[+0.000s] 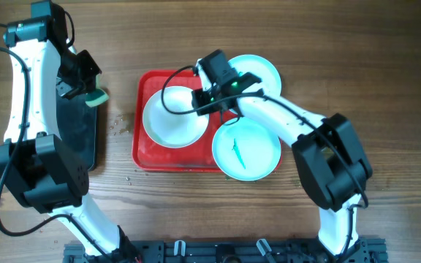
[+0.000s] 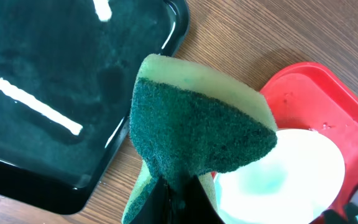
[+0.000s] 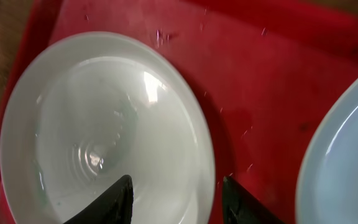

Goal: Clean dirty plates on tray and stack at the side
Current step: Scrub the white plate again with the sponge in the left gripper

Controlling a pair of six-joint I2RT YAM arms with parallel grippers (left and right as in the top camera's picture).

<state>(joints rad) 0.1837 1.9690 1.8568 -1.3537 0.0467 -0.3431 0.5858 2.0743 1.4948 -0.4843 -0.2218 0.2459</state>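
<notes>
The red tray [image 1: 146, 157] holds a white plate [image 1: 170, 120] on its left and an aqua plate with a teal smear [image 1: 245, 150] at its lower right. A second aqua plate [image 1: 258, 69] lies at the tray's upper right edge, partly behind the right arm. My right gripper [image 3: 178, 186] is open, its fingers straddling the white plate's [image 3: 104, 130] right rim above the tray [image 3: 260, 74]. My left gripper [image 2: 179, 199] is shut on a green-and-yellow sponge [image 2: 197, 124], held over the table left of the tray [image 2: 316, 93]; the sponge also shows in the overhead view [image 1: 96, 97].
A black tray [image 1: 75, 131] lies on the wooden table at the left, under the left arm; it also shows in the left wrist view [image 2: 55, 81]. Small drops of water lie on the wood near the red tray's left edge.
</notes>
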